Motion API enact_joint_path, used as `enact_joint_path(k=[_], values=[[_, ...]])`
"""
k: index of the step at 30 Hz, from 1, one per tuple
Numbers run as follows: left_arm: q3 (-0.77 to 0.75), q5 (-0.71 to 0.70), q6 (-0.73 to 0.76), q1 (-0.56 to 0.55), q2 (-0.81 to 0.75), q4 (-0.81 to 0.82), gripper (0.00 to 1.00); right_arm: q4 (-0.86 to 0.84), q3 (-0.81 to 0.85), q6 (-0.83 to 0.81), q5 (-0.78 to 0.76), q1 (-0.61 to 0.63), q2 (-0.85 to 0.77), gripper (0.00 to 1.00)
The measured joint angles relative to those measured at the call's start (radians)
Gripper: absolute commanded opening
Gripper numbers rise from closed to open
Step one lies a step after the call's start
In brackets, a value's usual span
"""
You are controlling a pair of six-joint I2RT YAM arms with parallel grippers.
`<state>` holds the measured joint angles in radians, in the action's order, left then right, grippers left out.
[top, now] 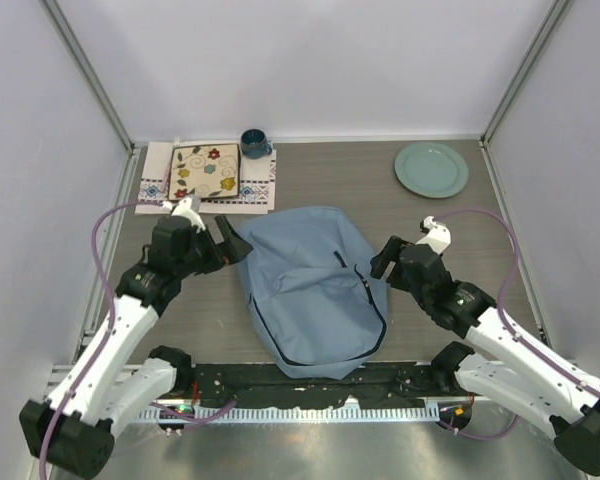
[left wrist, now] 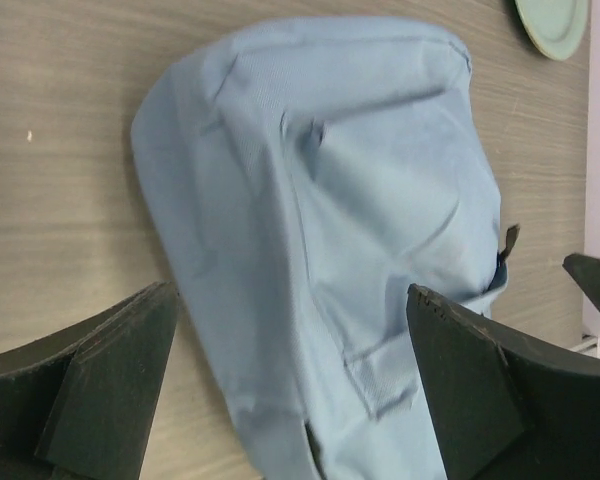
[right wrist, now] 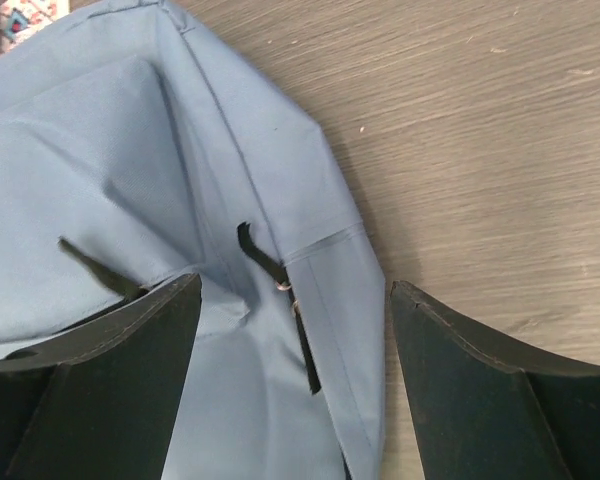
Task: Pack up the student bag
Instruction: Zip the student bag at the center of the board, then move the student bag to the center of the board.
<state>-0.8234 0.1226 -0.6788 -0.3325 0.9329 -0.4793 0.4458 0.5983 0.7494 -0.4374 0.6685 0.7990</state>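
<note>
My left gripper (top: 227, 240) and right gripper (top: 382, 258) both stand with jaws spread wide and hold nothing, one at each side of the bag (top: 315, 295). The bag lies flat in the middle of the table (top: 460, 225), between my two arms.

It looks soft and limp. The fabric is creased and sagging and I see no frame in it, so I judge it light and likely to drape and fold when lifted. A pinch on the open panel would probably raise only a flap of cloth. The weave looks matte, so I expect a firm pinch to hold without slipping, and nothing about it seems fragile.

The better holds are the stitched edges. On my right, the seam beside the zipper (top: 377, 305) is thicker, and the thin dark pull (right wrist: 265, 262) just ahead of my right fingers would need an exact pinch. My left can anchor the rounded side seam. I cannot tell whether the zipper is open.
</note>
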Motion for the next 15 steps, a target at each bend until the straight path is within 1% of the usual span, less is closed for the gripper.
enact_joint_path(k=[4,8,10,12,15], values=[[0.141,0.027,-0.050,0.000,-0.222,-0.056,1.00,0.024,-0.029,0.054,0.103,-0.003,-0.086,0.81],[0.341,0.122,-0.169,0.000,-0.390,-0.013,1.00,-0.017,-0.182,0.144,0.236,-0.003,-0.142,0.81],[0.434,0.159,-0.228,0.000,-0.421,0.013,1.00,-0.065,-0.290,0.201,0.306,-0.003,-0.147,0.81],[0.500,0.185,-0.278,0.000,-0.413,0.045,1.00,-0.124,-0.366,0.246,0.353,-0.005,-0.145,0.81],[0.510,0.221,-0.310,0.000,-0.320,0.134,1.00,-0.213,-0.387,0.290,0.404,-0.010,-0.110,0.81]])
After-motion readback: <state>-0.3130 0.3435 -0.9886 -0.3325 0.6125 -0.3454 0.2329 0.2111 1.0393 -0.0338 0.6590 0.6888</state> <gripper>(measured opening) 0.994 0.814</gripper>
